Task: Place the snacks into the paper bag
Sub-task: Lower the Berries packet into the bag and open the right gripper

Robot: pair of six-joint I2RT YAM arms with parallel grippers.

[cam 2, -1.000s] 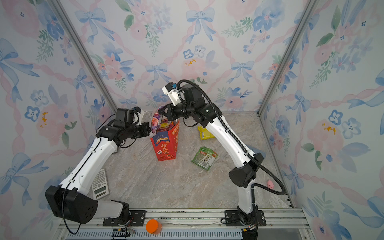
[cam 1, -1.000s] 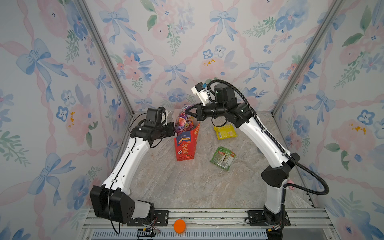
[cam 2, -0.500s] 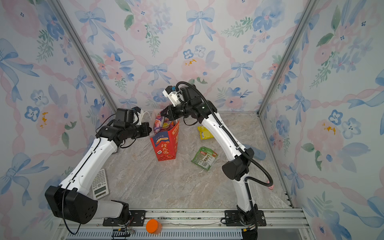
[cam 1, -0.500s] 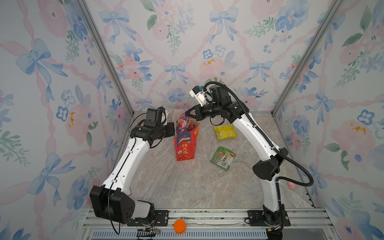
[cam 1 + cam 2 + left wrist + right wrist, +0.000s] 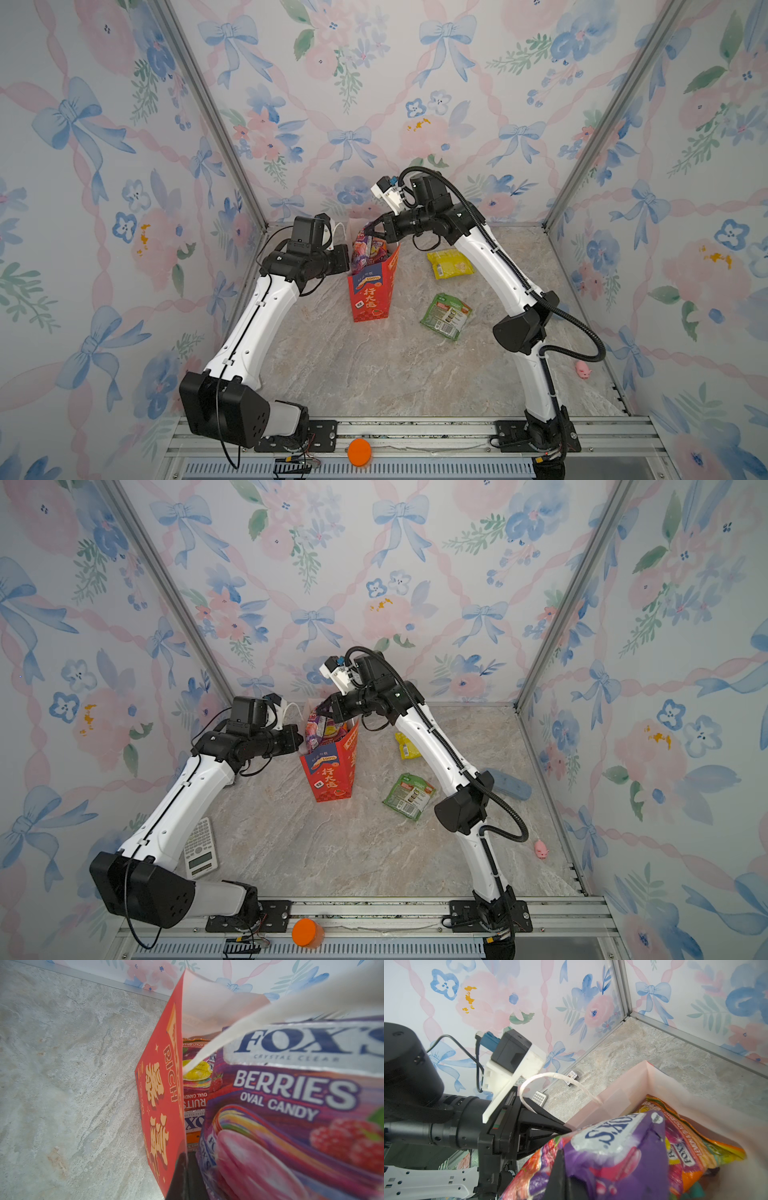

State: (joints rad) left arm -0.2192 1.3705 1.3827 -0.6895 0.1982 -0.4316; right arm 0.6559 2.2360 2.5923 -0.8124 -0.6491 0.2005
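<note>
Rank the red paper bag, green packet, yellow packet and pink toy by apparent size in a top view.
1. red paper bag
2. green packet and yellow packet: near alike; green lies nearer the camera, so unranked
3. pink toy

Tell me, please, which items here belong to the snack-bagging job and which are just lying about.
Job: paper bag, purple packet at its mouth, yellow packet, green packet.
Lying about: calculator, pink toy, bluish-grey cylinder, orange cap.

yellow packet (image 5: 405, 748) half behind the right arm (image 5: 432, 749)
</note>
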